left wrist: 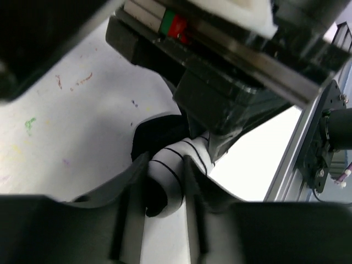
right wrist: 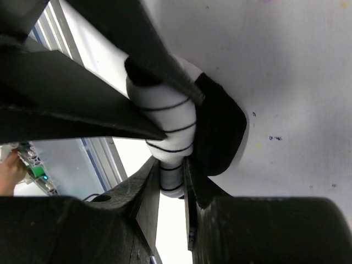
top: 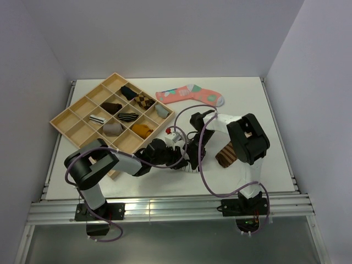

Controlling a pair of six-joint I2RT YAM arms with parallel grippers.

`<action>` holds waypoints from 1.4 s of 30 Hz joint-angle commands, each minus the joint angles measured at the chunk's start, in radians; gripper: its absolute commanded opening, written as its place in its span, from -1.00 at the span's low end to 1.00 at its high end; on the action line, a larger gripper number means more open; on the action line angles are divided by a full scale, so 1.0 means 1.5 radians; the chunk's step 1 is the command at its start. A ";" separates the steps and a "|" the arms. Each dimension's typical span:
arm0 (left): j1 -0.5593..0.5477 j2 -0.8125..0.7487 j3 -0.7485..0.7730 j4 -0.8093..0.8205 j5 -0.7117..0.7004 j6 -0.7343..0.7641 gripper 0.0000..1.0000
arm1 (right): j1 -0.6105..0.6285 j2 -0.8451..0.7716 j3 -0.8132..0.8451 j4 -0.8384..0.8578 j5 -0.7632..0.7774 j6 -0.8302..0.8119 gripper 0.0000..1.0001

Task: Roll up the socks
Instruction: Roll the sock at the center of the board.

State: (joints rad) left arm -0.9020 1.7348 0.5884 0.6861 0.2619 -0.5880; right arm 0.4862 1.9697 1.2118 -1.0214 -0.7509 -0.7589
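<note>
Left jaws: closing on the white striped sock (left wrist: 168, 176), one finger on each side of its rolled end, seen from the left wrist.
Right jaws: pinching the same sock at its other end, the striped fabric squeezed thin between the two fingers in the right wrist view.
White striped sock: on the surface (top: 264, 110) near its front edge, between the two arms, partly rolled into a short tube. A black part lies flat on the surface beside the roll.
Arms: the left arm (top: 126, 162) reaches in from the left and the right arm (top: 247, 137) bends over from the right. Their jaws meet almost tip to tip over the sock.
Brown sock (top: 225, 155): on the surface just right of the meeting point, unrolled, partly hidden by the right arm.
Pink sock (top: 190, 94): flat at the far side, well apart from the jaws.
Tray (top: 71, 117): wooden, divided, at the far left; several compartments hold rolled socks.
</note>
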 commanded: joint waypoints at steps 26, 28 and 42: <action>-0.036 0.127 0.078 -0.096 -0.039 -0.042 -0.99 | -0.005 -0.041 -0.030 0.161 0.187 0.131 0.14; -0.037 0.127 0.081 -0.103 -0.042 -0.041 -0.99 | -0.005 -0.038 -0.026 0.161 0.189 0.135 0.16; -0.038 0.130 0.087 -0.130 -0.053 -0.039 -0.99 | -0.012 -0.063 -0.032 0.194 0.228 0.155 0.31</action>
State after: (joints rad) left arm -0.9379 1.8637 0.7246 0.6838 0.2111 -0.6765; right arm 0.4557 1.8786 1.1725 -0.9451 -0.5362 -0.4614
